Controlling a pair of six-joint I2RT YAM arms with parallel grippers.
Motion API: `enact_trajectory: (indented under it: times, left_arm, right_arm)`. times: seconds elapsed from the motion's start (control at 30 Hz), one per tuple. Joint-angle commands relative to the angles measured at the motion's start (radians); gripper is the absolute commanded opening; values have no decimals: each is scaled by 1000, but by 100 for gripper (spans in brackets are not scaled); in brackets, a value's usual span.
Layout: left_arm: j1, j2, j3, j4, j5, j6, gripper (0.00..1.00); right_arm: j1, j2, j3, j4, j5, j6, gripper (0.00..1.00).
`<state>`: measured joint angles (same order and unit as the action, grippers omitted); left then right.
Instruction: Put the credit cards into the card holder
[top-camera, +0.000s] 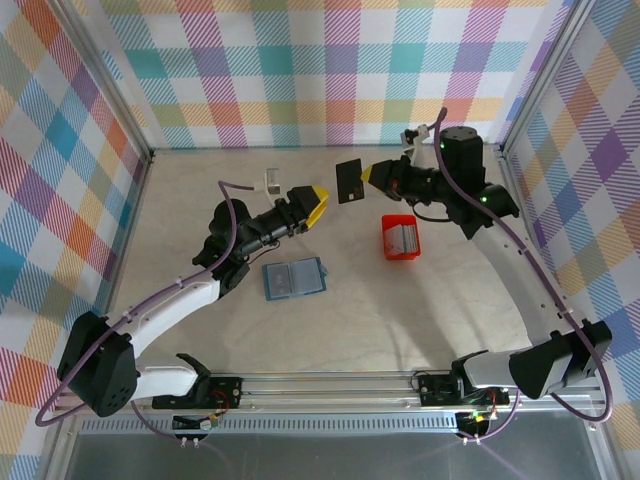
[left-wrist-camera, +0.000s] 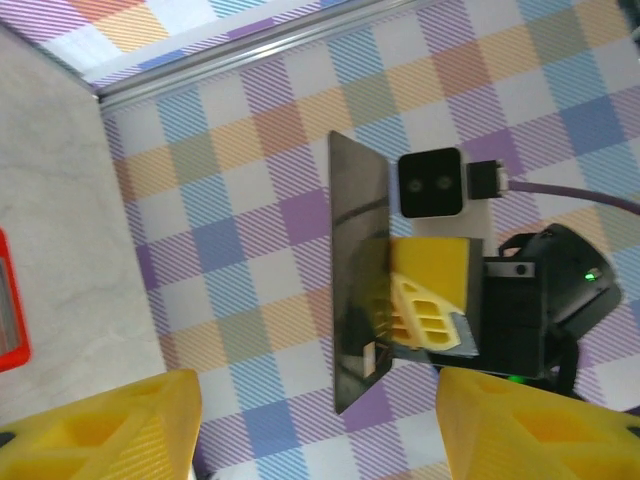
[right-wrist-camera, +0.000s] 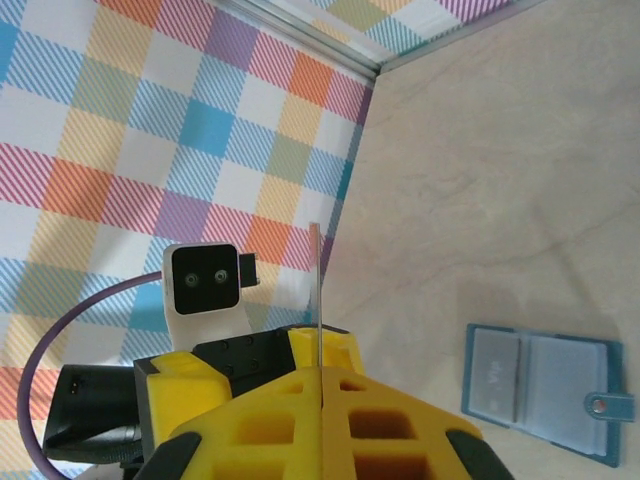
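Credit card (top-camera: 350, 182), dark, is held in the air above the counter (top-camera: 450, 300), clamped by one edge in the closed right end effector (top-camera: 368, 176). The left end effector (top-camera: 318, 203) faces it from just beside, its yellow fingers (left-wrist-camera: 100, 430) apart, with the card in line with their gap. Further grey cards (top-camera: 403, 238) sit in the red tray (top-camera: 400, 219). The card holder (top-camera: 294, 279) lies open and flat on the counter near the left arm.
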<state>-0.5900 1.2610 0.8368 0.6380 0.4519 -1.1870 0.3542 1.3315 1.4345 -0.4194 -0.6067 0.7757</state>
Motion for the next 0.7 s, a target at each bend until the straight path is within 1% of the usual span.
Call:
enact_trajectory:
  times: [0.0, 0.07, 0.2, 0.33, 0.43, 0.53, 0.57, 0.6, 0.63, 0.67]
  left_arm:
    - [-13, 10, 23, 109, -7, -47, 61]
    - [-16, 19, 22, 118, -4, -56, 59]
    - [-27, 37, 30, 166, 11, -63, 47]
    - [-37, 50, 44, 169, 26, -60, 45]
    - [-41, 48, 49, 185, 27, -65, 40]
    - [-41, 46, 45, 208, 34, -67, 28]
    - [-41, 51, 39, 235, 34, -79, 19]
    - [-41, 52, 32, 249, 31, -90, 7]
    - [-41, 49, 30, 247, 30, -92, 0]
    - [-40, 42, 29, 230, 30, -84, 0]
  right_arm:
    - [9, -16, -20, 78, -57, 58, 0]
    - [10, -20, -29, 86, -62, 65, 0]
    - [13, -22, -38, 89, -75, 71, 0]
    - [18, -23, -60, 123, -99, 97, 0]
    - [25, -22, -66, 129, -107, 104, 0]
    - [28, -23, -74, 144, -118, 115, 0]
    - [28, -22, -75, 151, -128, 115, 0]
    - [28, -20, -77, 155, -135, 116, 5]
    - [28, -20, -78, 150, -135, 116, 16]
    - [26, -24, -81, 146, -131, 111, 27]
